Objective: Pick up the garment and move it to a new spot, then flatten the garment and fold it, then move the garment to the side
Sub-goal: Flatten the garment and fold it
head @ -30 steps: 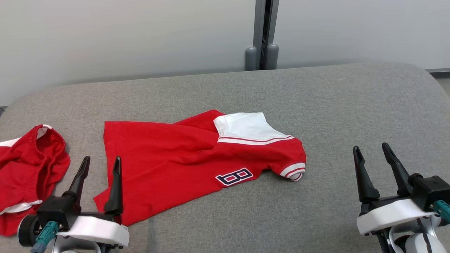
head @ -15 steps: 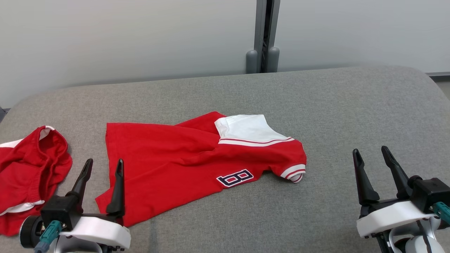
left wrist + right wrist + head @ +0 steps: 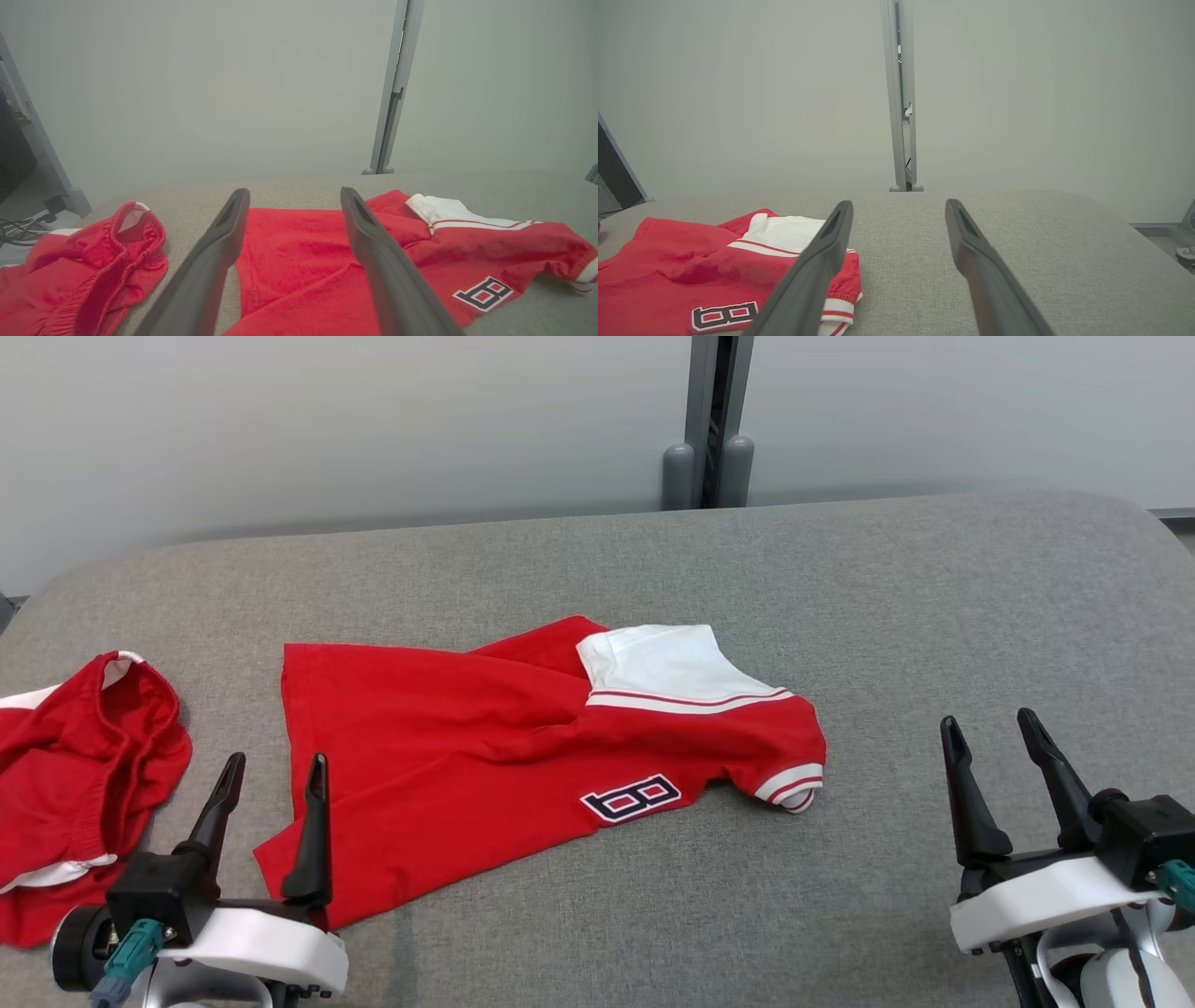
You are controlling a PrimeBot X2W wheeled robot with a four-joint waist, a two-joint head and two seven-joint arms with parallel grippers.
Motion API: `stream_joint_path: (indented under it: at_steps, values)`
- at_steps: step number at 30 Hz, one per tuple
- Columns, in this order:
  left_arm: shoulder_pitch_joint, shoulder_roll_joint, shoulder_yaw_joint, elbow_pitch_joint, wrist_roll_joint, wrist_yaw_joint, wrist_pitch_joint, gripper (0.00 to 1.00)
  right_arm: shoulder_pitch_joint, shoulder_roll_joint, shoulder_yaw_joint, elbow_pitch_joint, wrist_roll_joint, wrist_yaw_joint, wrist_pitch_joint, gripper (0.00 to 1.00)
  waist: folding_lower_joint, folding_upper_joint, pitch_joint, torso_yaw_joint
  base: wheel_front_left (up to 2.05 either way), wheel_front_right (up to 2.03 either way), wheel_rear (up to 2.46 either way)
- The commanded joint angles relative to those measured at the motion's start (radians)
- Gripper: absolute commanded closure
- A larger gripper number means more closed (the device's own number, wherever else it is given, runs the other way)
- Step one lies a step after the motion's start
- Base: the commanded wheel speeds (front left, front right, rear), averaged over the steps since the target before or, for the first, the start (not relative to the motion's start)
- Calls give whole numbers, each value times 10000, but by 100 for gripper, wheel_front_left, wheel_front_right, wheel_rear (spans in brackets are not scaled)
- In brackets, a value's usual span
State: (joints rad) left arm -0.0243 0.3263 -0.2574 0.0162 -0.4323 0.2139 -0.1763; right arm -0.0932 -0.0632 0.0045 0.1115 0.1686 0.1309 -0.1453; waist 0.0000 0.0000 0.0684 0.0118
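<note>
Shirt (image 3: pixel 448 756): is laid rumpled at the middle of the cushion (image 3: pixel 887 616), white collar (image 3: pixel 663 663) at the far side, patch (image 3: pixel 631 798) near the right sleeve (image 3: pixel 789 761)
Left gripper (image 3: pixel 276 762): is held by the shirt's near left corner, jaws parted, nothing grasped
Right gripper (image 3: pixel 987 717): is held over bare cushion, well apart from the shirt, jaws parted, nothing grasped
Shorts (image 3: pixel 75 775): are bunched at the cushion's left edge, near the shirt, not touching

**A bare test room — more lab than home**

A wide grey padded surface (image 3: pixel 887 616) served as the bench. Past its far edge stood plain pale partition panels (image 3: pixel 373 429) joined by a grey metal post (image 3: pixel 719 420). At the left, loose cables (image 3: pixel 18 229) lay on the floor by a slanted metal frame (image 3: pixel 51 154).
</note>
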Motion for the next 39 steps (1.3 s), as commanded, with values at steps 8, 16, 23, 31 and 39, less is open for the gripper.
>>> stream_joint_path:
  at_steps: [8, 16, 23, 31, 39]
  values:
    - [-206, 71, 45, 426, -525, -137, 620, 0, -425, -148, 50, -89, -31, -3, -60, 0, 0, 0, 418, 235, 0, 0, 0]
    - [-565, 99, 233, 2198, -1659, -1039, 1219, 0, -715, -109, 276, -42, 1, -3, -130, 0, 0, 0, 1176, 28, 0, 0, 0]
    - [-1109, -23, 523, 3624, -2373, -1694, 1077, 0, -952, -98, 337, 69, -33, -3, -236, 0, 0, 0, 1693, -169, 0, 0, 0]
    - [-1647, -4, 826, 5073, -3010, -2210, 1108, 0, -1125, -66, 375, 168, -64, -3, -344, 0, 0, 0, 2015, -261, 0, 0, 0]
    - [-1784, -148, 831, 5618, -3331, -2541, 1121, 38, -1214, -28, 371, 294, -33, -3, -371, 0, 0, 0, 2076, -254, 0, 0, 0]
